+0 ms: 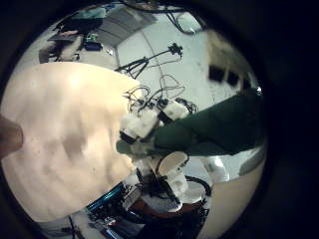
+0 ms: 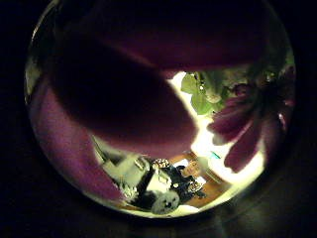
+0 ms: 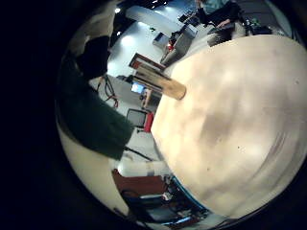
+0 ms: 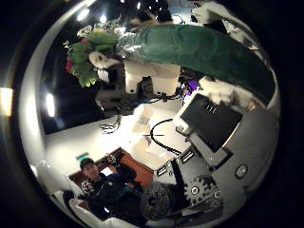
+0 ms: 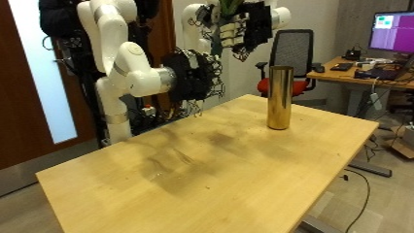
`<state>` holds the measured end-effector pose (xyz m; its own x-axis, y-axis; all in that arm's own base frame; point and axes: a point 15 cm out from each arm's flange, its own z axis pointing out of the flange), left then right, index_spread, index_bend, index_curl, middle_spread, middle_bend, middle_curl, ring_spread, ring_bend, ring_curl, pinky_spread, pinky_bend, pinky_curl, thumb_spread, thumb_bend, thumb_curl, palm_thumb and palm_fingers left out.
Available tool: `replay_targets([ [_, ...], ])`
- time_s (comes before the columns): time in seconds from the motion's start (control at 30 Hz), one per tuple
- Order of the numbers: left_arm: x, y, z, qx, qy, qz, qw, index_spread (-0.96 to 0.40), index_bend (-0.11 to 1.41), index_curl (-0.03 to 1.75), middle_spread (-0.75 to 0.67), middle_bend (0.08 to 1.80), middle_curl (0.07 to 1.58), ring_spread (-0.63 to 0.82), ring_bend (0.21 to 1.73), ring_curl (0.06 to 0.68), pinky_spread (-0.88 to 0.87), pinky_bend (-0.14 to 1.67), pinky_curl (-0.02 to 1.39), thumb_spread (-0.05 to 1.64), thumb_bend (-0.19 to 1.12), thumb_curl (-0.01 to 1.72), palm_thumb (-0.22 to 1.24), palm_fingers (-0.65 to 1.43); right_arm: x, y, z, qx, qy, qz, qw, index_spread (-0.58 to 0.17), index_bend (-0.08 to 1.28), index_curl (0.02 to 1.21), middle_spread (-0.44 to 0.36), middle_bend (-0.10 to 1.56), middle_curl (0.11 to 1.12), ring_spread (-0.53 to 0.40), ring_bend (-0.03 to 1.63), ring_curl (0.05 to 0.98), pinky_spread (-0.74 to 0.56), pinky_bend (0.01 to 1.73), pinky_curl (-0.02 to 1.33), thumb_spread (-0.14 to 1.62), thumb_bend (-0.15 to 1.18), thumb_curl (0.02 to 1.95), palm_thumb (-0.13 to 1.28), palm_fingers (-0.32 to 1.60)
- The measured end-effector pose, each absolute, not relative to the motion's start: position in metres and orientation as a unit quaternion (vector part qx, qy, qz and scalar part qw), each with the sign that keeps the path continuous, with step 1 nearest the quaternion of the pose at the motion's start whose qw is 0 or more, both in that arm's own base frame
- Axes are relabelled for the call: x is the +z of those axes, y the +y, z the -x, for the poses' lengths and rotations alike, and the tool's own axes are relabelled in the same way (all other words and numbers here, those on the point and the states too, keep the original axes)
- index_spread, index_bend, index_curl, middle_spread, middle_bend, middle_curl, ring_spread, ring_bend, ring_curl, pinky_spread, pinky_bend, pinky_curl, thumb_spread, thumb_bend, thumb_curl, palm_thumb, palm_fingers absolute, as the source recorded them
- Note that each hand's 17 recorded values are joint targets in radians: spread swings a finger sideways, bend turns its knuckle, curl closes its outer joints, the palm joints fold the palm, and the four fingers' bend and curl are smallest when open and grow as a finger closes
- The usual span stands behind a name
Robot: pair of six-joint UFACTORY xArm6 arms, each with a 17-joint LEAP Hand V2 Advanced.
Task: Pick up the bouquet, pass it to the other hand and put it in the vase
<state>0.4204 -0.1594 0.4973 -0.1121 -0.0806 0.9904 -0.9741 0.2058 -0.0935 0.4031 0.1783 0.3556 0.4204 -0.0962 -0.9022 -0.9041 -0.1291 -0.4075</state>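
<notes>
In the outside view my left hand (image 5: pixel 246 24) is raised high above the table's far side, shut on the bouquet (image 5: pixel 229 8), whose flowers point up. The left thumb side palm view is filled with pink petals and green leaves (image 2: pixel 223 99). The dark green wrap shows in the left little finger side palm view (image 1: pixel 224 124) and the right thumb side palm view (image 4: pixel 190 47). My right hand (image 5: pixel 194 73) hangs lower, just beside the wrap's bottom end, fingers relaxed; it also shows in the left little finger side palm view (image 1: pixel 150 119). The tall brass vase (image 5: pixel 278 97) stands upright on the wooden table (image 5: pixel 194 165).
The vase stands near the table's far edge, away from both hands; the right little finger side palm view shows it (image 3: pixel 158 79) at that edge. A black office chair (image 5: pixel 295 53) and a desk with a monitor (image 5: pixel 393 34) stand behind the table.
</notes>
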Motion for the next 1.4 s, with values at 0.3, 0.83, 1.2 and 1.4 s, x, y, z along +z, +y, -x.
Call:
replay_targets([
  [0.3, 0.500, -0.154, -0.425, 0.470, -0.597, -0.441, 0.477, -0.47, 0.49, 0.48, -0.56, 0.94, 0.98, -0.44, 1.37, 0.546, -0.60, 1.25, 0.63, 0.80, 0.01, 0.49, 1.02, 1.10, 0.349, 0.178, -0.402, 0.390, 0.389, 0.643, 0.533, -0.345, 0.19, 0.77, -0.149, 0.62, 0.61, -0.223, 1.12, 0.502, -0.41, 0.95, 0.76, 0.88, -0.04, 0.62, 0.82, 0.01],
  [0.83, 0.532, -0.130, -0.429, 0.518, -0.608, -0.450, 0.400, -0.68, 0.44, 0.96, -0.58, 1.02, 1.11, -0.41, 1.46, 0.589, -0.54, 1.31, 0.66, 0.47, -0.02, 0.70, 1.14, 0.98, 0.344, 0.164, -0.407, 0.388, 0.405, 0.629, 0.539, -0.435, 0.11, 0.18, 0.182, 0.15, 0.26, 0.247, 0.43, 0.235, 0.44, 0.58, 0.39, 0.94, -0.03, 0.37, 0.58, -0.13],
  [1.2, 0.583, -0.081, -0.431, 0.563, -0.598, -0.466, 0.329, -0.74, 0.38, 1.27, -0.57, 1.05, 1.13, -0.40, 1.49, 0.601, -0.53, 1.29, 0.68, 0.29, -0.02, 0.82, 1.16, 0.99, 0.342, 0.165, -0.409, 0.391, 0.405, 0.625, 0.540, -0.411, 0.14, 0.17, 0.182, 0.17, 0.23, 0.236, 0.40, 0.241, 0.43, 0.56, 0.34, 0.95, -0.03, 0.34, 0.56, -0.08],
  [1.4, 0.608, -0.049, -0.423, 0.577, -0.596, -0.477, 0.291, -0.74, 0.34, 1.38, -0.58, 1.04, 1.13, -0.40, 1.49, 0.600, -0.52, 1.27, 0.70, 0.25, -0.02, 0.86, 1.16, 1.00, 0.343, 0.166, -0.407, 0.394, 0.403, 0.625, 0.541, -0.394, 0.14, 0.18, 0.186, 0.17, 0.23, 0.233, 0.41, 0.250, 0.43, 0.56, 0.33, 0.96, -0.03, 0.34, 0.56, -0.06],
])
